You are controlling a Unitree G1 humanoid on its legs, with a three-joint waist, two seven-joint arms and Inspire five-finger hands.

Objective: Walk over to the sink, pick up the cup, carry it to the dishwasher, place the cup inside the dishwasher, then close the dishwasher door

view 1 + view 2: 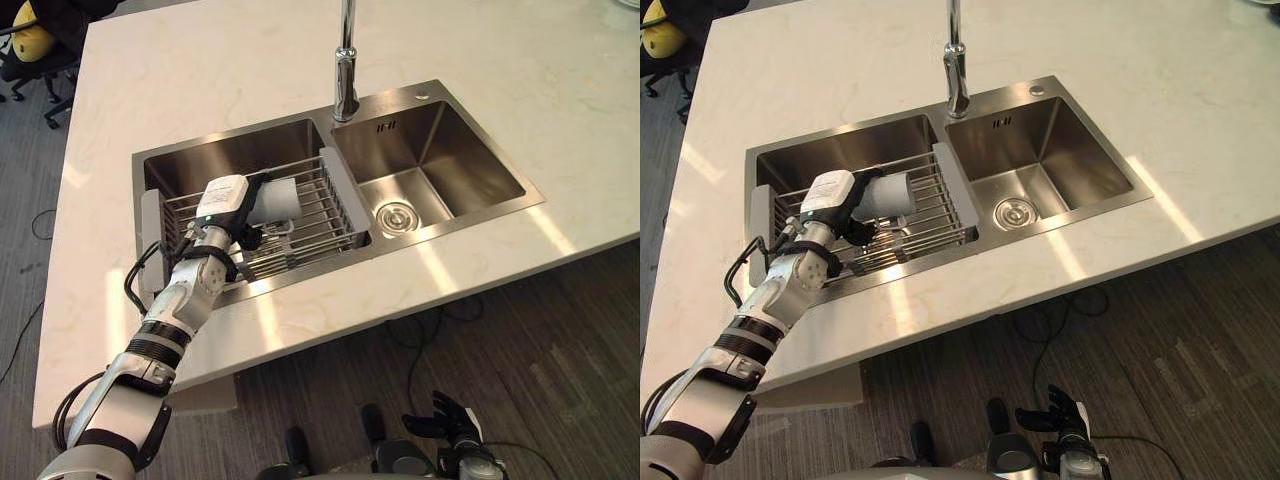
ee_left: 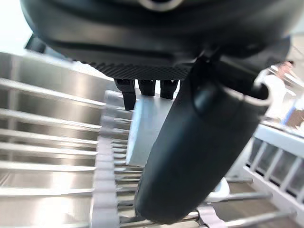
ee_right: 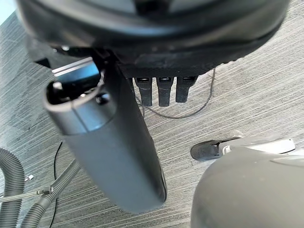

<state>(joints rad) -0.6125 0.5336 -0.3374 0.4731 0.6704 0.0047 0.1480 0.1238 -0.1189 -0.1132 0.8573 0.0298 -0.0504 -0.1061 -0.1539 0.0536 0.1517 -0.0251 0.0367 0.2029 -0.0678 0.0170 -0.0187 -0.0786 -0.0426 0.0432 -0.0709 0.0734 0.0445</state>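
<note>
A grey cup (image 1: 278, 200) lies on its side in the wire rack (image 1: 325, 225) over the left basin of the steel sink (image 1: 440, 150). My left hand (image 1: 247, 232) reaches down into the rack right at the cup's near end. In the left wrist view the cup (image 2: 145, 128) shows between the straight fingers (image 2: 147, 88) and the outstretched thumb (image 2: 199, 142), and the hand is open. My right hand (image 1: 447, 418) hangs low over the floor in front of the counter, fingers relaxed and holding nothing.
A tall chrome faucet (image 1: 345, 70) rises behind the divider between the two basins. The pale stone counter (image 1: 520, 70) surrounds the sink, its front edge close to me. An office chair (image 1: 35, 55) stands at the far left. Hoses (image 3: 19, 190) lie on the carpet.
</note>
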